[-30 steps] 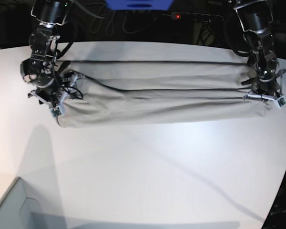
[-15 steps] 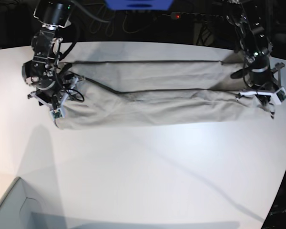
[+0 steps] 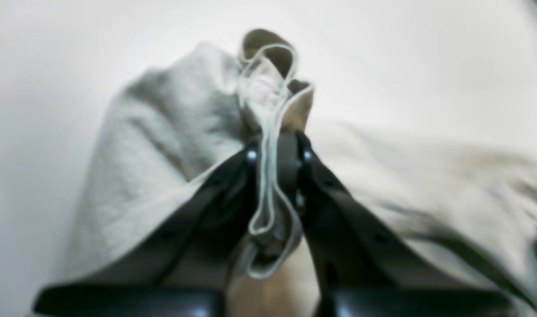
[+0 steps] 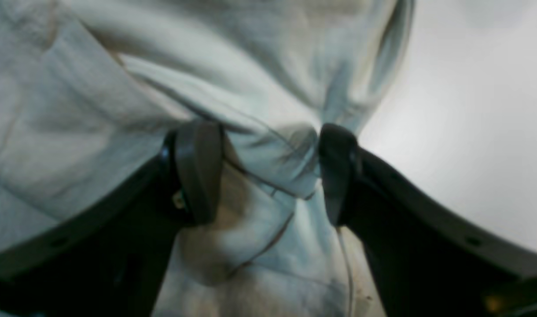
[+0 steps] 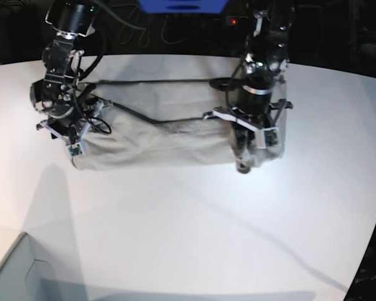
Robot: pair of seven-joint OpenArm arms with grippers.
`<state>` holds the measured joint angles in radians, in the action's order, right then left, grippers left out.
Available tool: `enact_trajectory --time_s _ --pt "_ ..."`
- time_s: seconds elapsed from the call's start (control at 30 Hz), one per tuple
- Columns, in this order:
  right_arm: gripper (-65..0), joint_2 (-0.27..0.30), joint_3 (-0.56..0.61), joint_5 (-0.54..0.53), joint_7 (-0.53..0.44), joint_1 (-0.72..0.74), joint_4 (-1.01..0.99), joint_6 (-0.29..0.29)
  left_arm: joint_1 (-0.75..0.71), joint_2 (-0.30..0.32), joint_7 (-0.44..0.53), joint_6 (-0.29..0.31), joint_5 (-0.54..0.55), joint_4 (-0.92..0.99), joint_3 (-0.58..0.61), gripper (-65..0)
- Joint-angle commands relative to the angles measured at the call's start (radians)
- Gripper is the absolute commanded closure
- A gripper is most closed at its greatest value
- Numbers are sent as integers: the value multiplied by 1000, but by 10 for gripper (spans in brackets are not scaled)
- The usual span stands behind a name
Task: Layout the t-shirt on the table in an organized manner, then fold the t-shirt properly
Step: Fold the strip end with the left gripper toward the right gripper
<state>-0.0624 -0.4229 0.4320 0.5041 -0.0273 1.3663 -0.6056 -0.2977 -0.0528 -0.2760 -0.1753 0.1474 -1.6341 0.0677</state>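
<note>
The t-shirt [image 5: 163, 135] is a long light grey-beige band lying across the far part of the white table [image 5: 188, 238]. Its right end is lifted and doubled back toward the middle. My left gripper [image 5: 243, 162] hangs there, on the base view's right. In the left wrist view my left gripper [image 3: 277, 147] is shut on a bunched hem of the t-shirt [image 3: 171, 132]. At the shirt's left end sits my right gripper [image 5: 72, 141]. In its wrist view my right gripper [image 4: 268, 171] stands open, with slack folds of the t-shirt [image 4: 119, 88] between its fingers.
A grey box corner [image 5: 15, 276] sits at the bottom left. Cables, a power strip [image 5: 250, 22] with a red light and a blue object [image 5: 182, 5] lie behind the table's far edge. The table's curved edge runs down the right side.
My left gripper has carried the shirt's right end leftward, from the table's right side to near the middle, shortening the band. The right arm has stayed put.
</note>
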Motion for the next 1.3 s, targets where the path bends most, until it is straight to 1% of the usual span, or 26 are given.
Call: enact_trajectory --time_s 0.0,0.07,0.17,0.37,0.4,0.5,0.57,0.9,1.2,1.27 --pt "-358 -3 2 35 58 -4 -5 8 5 1 28 -36 -7 4 31 0" --pt "-358 -3 2 35 58 -4 -5 8 13 1 30 -56 -7 28 94 0" --pt "-358 -3 2 35 58 -4 -3 8 24 1 31 -57 -7 64 168 0" --pt "-358 -1 2 35 58 -4 -3 8 104 -5 31 -60 -6 153 258 0" --pt "-358 -1 2 35 58 -4 -3 8 119 -5 31 -68 -4 163 263 0" --pt "-358 -1 2 35 58 -4 -3 8 156 -9 31 -115 2 186 268 0" --pt "-358 0 2 35 58 -4 -3 8 174 -22 31 -123 2 206 281 0" --pt "-358 3 3 35 57 -4 -3 8 245 -32 33 -128 2 283 378 0" --pt "-358 3 3 35 57 8 -5 8 275 -52 27 -128 2 337 383 -2" --pt "-358 5 3 35 57 8 -5 8 275 -54 25 -128 2 335 383 -44"
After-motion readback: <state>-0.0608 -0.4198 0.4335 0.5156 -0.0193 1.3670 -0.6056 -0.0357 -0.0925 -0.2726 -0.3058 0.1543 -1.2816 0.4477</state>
